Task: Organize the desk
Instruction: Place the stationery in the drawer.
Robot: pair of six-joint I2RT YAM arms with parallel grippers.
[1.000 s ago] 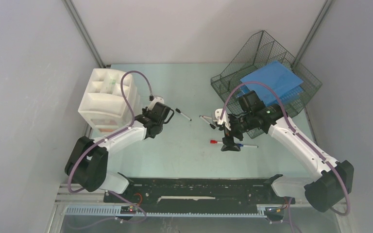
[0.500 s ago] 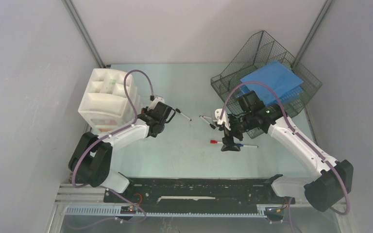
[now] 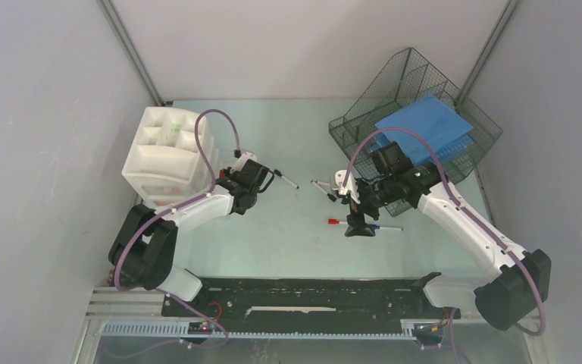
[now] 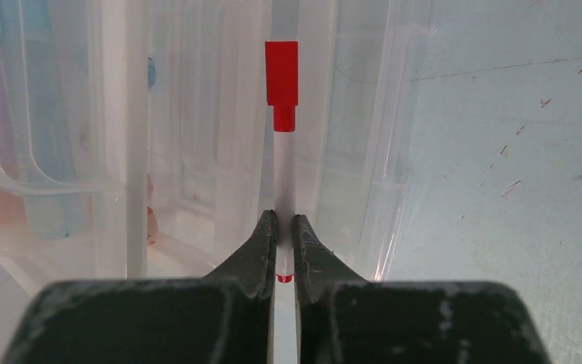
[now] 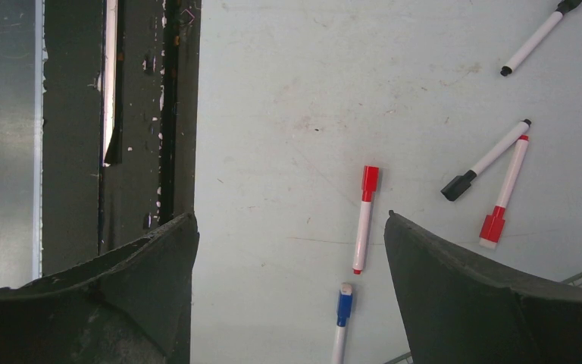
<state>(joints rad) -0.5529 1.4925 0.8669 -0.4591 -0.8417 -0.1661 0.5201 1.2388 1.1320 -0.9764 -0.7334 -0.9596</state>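
Evidently little is done so far. One red-capped marker (image 4: 282, 72) is pinched tight by the left gripper (image 4: 284, 227) in front of the single drawer unit (image 3: 163, 152). The right gripper (image 5: 289, 220) is held wide open and empty above the desk (image 3: 288, 129). Five are left loose there: two red markers (image 5: 363, 220) (image 5: 504, 189), two black markers (image 5: 485, 161) (image 5: 534, 42) and one blue marker (image 5: 341, 322).

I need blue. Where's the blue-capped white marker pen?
The blue-capped white marker pen lies bottom centre in the right wrist view, on the mint-green desk, below a red-capped marker.
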